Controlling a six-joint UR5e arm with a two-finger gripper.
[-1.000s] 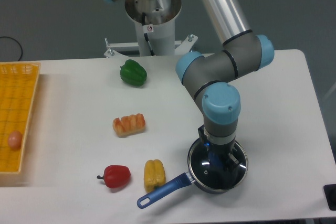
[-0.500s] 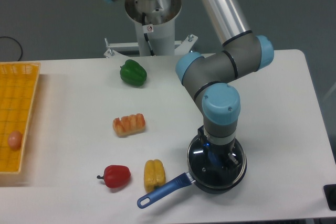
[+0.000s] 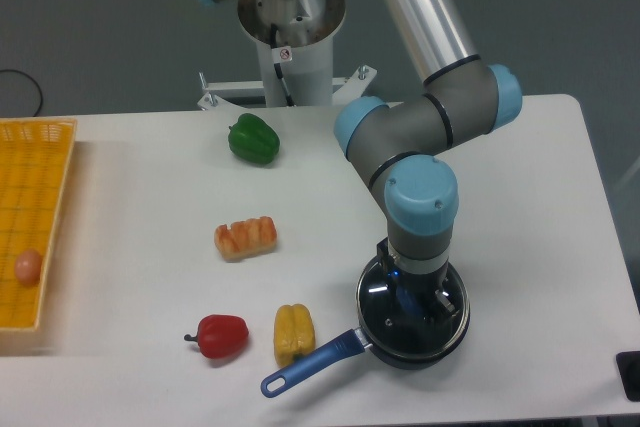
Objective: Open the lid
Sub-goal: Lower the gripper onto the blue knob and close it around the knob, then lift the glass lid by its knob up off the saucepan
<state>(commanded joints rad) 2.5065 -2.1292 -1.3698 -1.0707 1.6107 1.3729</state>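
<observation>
The lid (image 3: 380,299), a clear glass disc with a thin metal rim, lies over the dark saucepan (image 3: 412,352) at the front right of the table. The saucepan's blue handle (image 3: 310,361) points to the front left. My gripper (image 3: 413,305) points straight down onto the lid's centre. Its fingers stand on either side of the blue knob (image 3: 405,302), which shows only as a sliver between them. The jaws look closed on the knob. The wrist hides most of the lid's far side.
A yellow pepper (image 3: 294,332) and a red pepper (image 3: 222,335) lie just left of the handle. An orange-pink food piece (image 3: 245,236) and a green pepper (image 3: 253,139) lie farther back. A yellow basket (image 3: 40,197) holding an egg (image 3: 28,266) stands at the left edge.
The lid's rim has shifted very slightly up and to the left over the last second. Nothing else has moved.
</observation>
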